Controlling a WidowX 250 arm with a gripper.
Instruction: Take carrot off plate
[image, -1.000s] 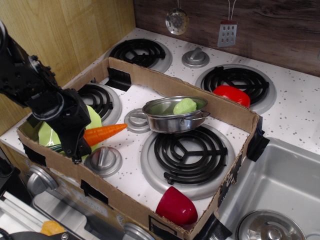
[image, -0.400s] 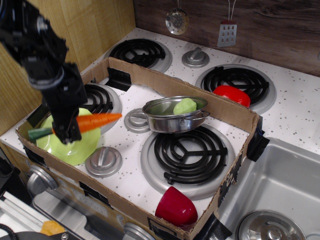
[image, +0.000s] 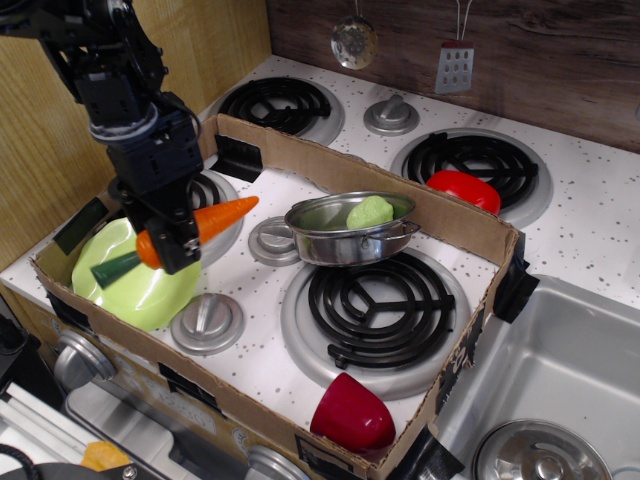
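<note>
Carrot (image: 200, 226): orange, tapered, dark green stem end low-left, tip pointing up-right. Held in the air, tilted, above the plate's right edge and the near-left burner; no part of it appears to touch the plate.

Gripper (image: 172, 243): black, coming down from the upper left, pinching the carrot across its thicker half near the stem. Grasping there, at the widest part, probably gives the firmest hold on a smooth taper.

Plate (image: 140, 290): lime green, scalloped rim, bare, in the near-left corner of the box, just behind a grey knob (image: 205, 319).

Box (image: 455, 228): low cardboard wall fencing the front part of the stovetop, apparently to keep items in reach.

Pot (image: 345, 232): steel, between the burners, holding a small green piece (image: 370, 211).

Red cup (image: 352, 414): near corner, on its side.

Red item (image: 463, 190): outside the box, on the far-right burner.

Status, judged: lift done; carrot needs carrying clear of the plate and setting down on bare stovetop.
</note>
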